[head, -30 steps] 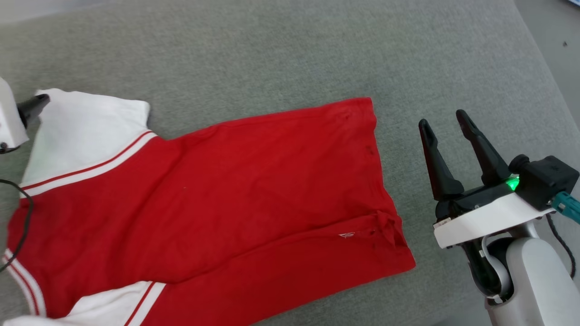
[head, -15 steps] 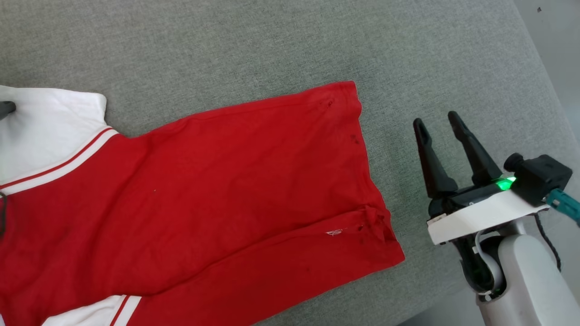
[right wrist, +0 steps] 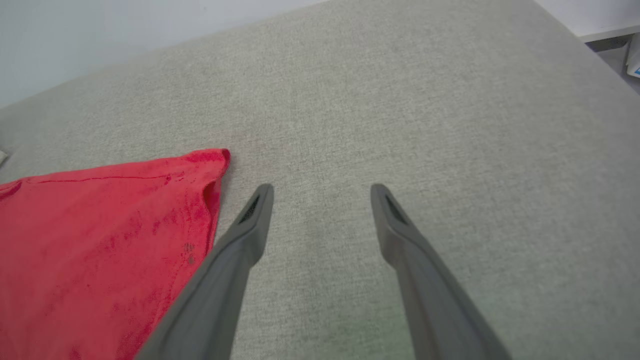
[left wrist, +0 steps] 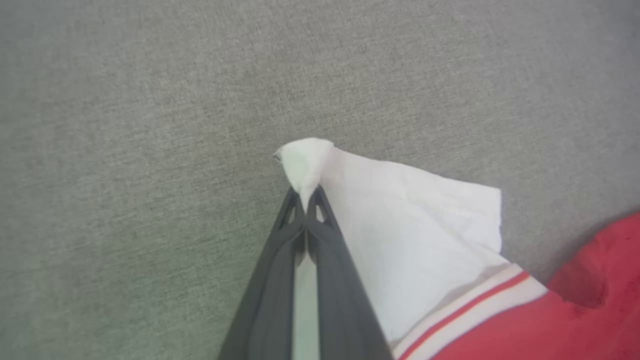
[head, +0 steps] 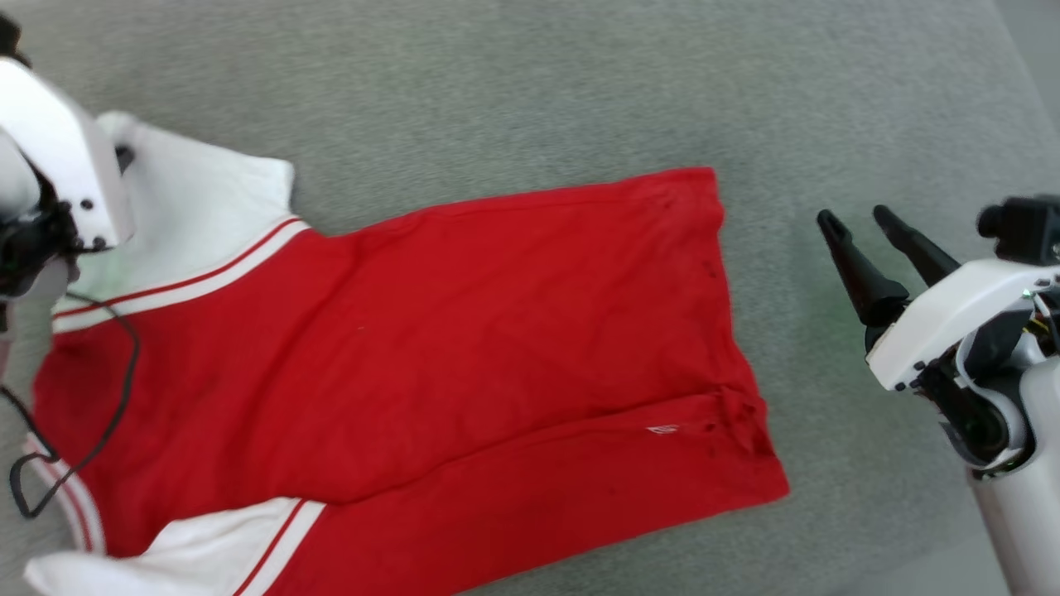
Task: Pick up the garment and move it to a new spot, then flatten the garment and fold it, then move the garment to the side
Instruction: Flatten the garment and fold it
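Red cloth first: the garment (head: 464, 331) lay spread over the middle and left of the head frame, flat on the grey fabric surface (head: 530, 91), hem toward the right. One white sleeve (left wrist: 400, 225) sat at the upper left, a second white sleeve (head: 207, 546) at the lower left edge. A low ridge ran along the lower part of the body toward the hem. No lettering showed on the side facing up.

Left pincer (left wrist: 305, 197): fingers pressed together on the outermost corner of the upper sleeve, with a small nub of white cloth poking out past the tips. This was the change. A second before, that pincer had stood spread at the same sleeve; it had since clamped down. The head frame had also shifted between shots, which I put down to the camera, not the cloth.

Right pincer (right wrist: 321, 189): spread wide, holding nothing, just off the hem at the right of the head frame, not touching the cloth. It had been spread a second before as well.

A dark cable (head: 124, 372) from the left arm trailed across the shoulder of the jersey.

Reading: the sleeve grasp looked made, so the flattening or the first fold could start from that corner. The bite was small and the fabric thin, so a hard pull could slip it free.
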You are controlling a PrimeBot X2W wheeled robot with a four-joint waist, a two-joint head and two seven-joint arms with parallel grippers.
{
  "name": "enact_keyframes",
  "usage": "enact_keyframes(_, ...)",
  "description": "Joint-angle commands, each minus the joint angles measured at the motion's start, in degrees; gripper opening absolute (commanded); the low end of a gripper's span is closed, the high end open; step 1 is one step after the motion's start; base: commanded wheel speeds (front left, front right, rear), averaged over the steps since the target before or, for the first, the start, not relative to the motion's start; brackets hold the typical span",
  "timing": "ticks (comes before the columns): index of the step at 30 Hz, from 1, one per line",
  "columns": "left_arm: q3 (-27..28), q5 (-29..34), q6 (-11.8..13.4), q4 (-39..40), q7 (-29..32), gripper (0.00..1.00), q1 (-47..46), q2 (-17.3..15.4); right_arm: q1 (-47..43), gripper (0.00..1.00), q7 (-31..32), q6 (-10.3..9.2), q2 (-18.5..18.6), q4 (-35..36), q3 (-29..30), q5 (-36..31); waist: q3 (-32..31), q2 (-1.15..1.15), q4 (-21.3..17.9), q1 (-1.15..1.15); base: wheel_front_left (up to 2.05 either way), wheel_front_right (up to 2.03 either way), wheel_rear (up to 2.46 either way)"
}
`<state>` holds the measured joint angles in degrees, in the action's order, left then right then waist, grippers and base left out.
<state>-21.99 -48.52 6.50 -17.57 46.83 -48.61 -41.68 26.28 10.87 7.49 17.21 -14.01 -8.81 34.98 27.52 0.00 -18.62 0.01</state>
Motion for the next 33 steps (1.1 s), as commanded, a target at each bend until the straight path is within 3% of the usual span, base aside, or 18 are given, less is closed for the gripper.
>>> enact_keyframes(1,-0.6,1.0,-0.8,1.1,-1.5,0.0,-1.9,1.0,2.2,1.0,3.3,-0.01,1.6,-0.4,-1.1,1.4,-0.9,0.0,3.3,-0.01,0.0,0.0,0.0)
enact_keyframes(8,-3.1,3.2,-2.5,5.2,-3.9,0.0,-5.2,3.9,6.6,1.0,15.1,-0.01,5.1,-1.8,-3.2,5.0,0.6,0.0,8.6,-0.01,0.0,0.0,0.0)
enact_keyframes(19,-4.6,3.6,-3.8,7.3,-6.2,0.0,-5.6,6.1,13.5,1.0,30.6,-0.06,5.3,-11.7,-5.5,5.8,3.6,0.0,13.0,-0.01,0.0,0.0,0.0)
enact_keyframes(22,-4.6,3.6,-4.0,6.5,-7.1,0.0,-5.6,6.6,13.6,0.0,34.5,-0.06,4.7,-13.6,-6.0,5.8,3.8,0.0,13.4,-0.01,0.0,0.0,0.0)
enact_keyframes(27,-4.4,3.3,-4.5,4.5,-8.8,0.0,-5.6,7.2,14.6,0.0,36.1,-0.05,4.8,-13.4,-5.5,4.9,3.7,0.0,13.5,-0.01,0.0,0.0,0.0)
enact_keyframes(33,-2.8,2.0,-4.7,2.1,-12.4,0.0,-3.4,7.4,16.2,0.0,30.6,-0.03,7.0,-8.9,-4.2,2.5,1.4,0.0,13.6,-0.01,0.0,0.0,0.0)
